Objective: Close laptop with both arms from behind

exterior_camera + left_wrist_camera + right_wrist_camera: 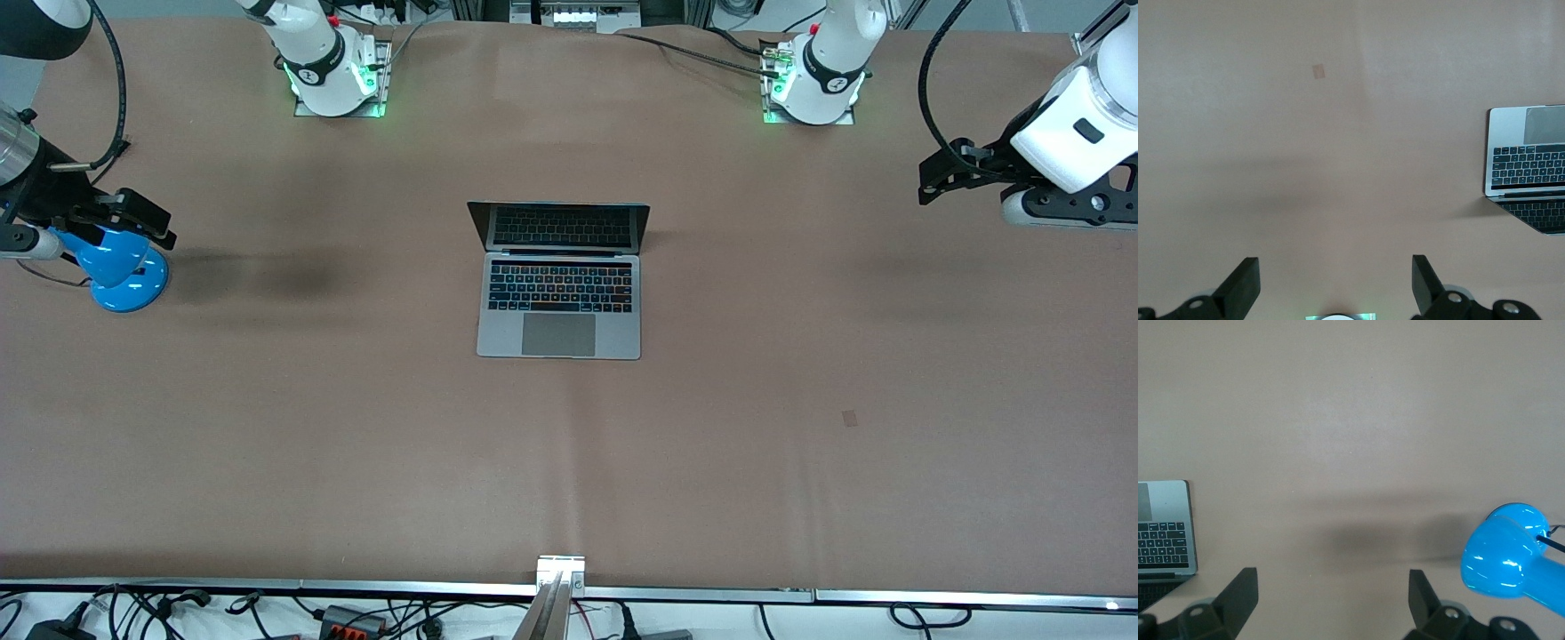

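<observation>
The space-grey laptop stands open in the middle of the brown table, its dark screen upright on the side toward the arm bases. Its corner also shows in the left wrist view and the right wrist view. My left gripper hangs open and empty over the table at the left arm's end, well apart from the laptop; its view shows bare table between the fingers. My right gripper hangs open and empty at the right arm's end; its view also shows bare table between the fingers.
A blue desk lamp stands under the right gripper at the right arm's end of the table, also in the right wrist view. A small tape patch lies nearer the front camera. A metal bracket sits at the table's front edge.
</observation>
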Tool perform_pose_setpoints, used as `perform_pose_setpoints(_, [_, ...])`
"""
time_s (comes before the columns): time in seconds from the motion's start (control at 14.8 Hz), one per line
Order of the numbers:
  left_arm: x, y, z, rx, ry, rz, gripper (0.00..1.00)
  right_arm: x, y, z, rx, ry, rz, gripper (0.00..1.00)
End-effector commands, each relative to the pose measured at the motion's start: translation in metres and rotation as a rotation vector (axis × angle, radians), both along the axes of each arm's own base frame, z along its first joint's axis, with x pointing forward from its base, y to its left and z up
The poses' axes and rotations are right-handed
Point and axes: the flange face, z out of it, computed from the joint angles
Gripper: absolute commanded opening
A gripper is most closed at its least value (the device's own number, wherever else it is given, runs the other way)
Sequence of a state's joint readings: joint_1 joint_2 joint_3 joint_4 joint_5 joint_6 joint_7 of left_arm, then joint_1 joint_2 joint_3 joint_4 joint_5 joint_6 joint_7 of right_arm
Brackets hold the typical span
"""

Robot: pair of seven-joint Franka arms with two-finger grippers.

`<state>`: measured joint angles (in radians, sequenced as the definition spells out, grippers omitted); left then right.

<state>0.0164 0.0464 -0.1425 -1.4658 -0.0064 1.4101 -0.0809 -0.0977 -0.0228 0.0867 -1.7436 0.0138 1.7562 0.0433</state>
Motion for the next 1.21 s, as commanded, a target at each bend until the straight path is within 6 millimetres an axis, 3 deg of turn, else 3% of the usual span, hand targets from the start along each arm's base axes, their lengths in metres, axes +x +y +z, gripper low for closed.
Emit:
perform_pose_setpoints(0.0, [0.0,-0.002,0.007,0.009,0.001,0.006,1.0,-0.008,0.0,0.004,0.01,-0.005,0.011,1.0])
perform_pose_setpoints(0.47, [0.005,0.001,0.001,0.007,0.018,0.004,1.0,-0.011,0.004,0.013,0.015,-0.02,0.003,1.0])
perform_pose_setpoints(0.81, [0.015,-0.001,-0.023,-0.002,0.065,0.008,1.0,-0.015,0.007,0.009,0.02,0.014,0.016,1.0])
perform_pose_setpoints(0.88, [0.019,0.0,-0.034,0.001,0.092,0.003,1.0,-0.015,0.005,0.01,0.019,0.012,0.032,0.79])
perform_pose_setpoints(0.94, [0.017,0.001,-0.038,0.002,0.123,-0.002,1.0,-0.015,0.005,0.009,0.019,0.015,0.027,0.43])
perform_pose_setpoints(1.01, [0.017,0.0,-0.041,0.003,0.143,-0.007,0.96,-0.016,0.004,0.009,0.019,0.016,0.024,0.22])
perform_pose_setpoints(1.08, [0.016,0.0,-0.042,0.0,0.151,-0.004,0.62,-0.015,0.006,0.009,0.019,0.02,0.029,0.02])
perform_pose_setpoints(1.15, [0.014,-0.002,-0.048,0.001,0.183,-0.009,0.36,-0.016,0.007,0.007,0.02,0.033,0.031,0.0])
